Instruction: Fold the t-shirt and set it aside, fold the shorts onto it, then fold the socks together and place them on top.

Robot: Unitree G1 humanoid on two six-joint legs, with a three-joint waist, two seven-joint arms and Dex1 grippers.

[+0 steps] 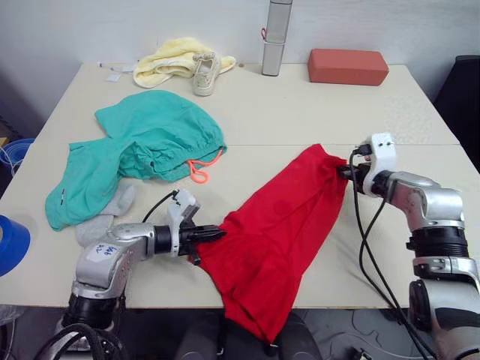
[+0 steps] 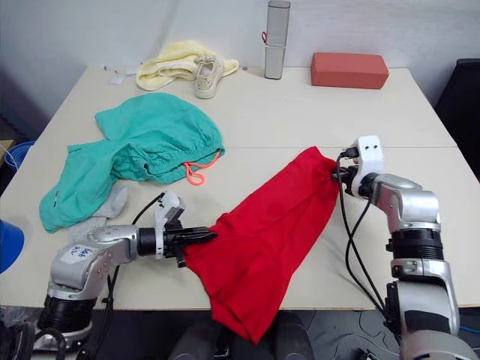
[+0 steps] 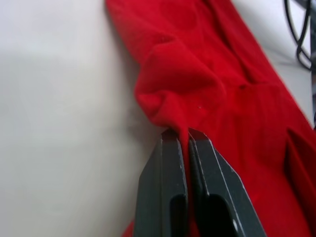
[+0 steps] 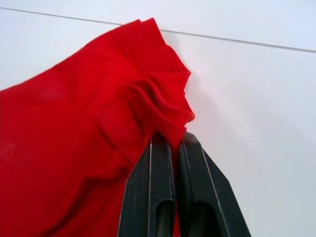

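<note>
The red t-shirt (image 1: 277, 232) lies stretched diagonally over the table's front, its lower end hanging off the front edge. My left gripper (image 1: 214, 234) is shut on the shirt's near left edge (image 3: 183, 136). My right gripper (image 1: 343, 171) is shut on its far right corner (image 4: 170, 131). The teal shorts (image 1: 142, 146) with an orange drawstring lie crumpled at the left. Grey socks (image 1: 109, 217) peek out beneath the shorts' front edge, just behind my left arm.
At the back of the table sit a pale yellow cloth (image 1: 169, 60), a beige sneaker (image 1: 205, 73), a clear plastic container (image 1: 275, 37) and a red brick-shaped block (image 1: 347, 66). A blue object (image 1: 11, 244) is off the table's left side.
</note>
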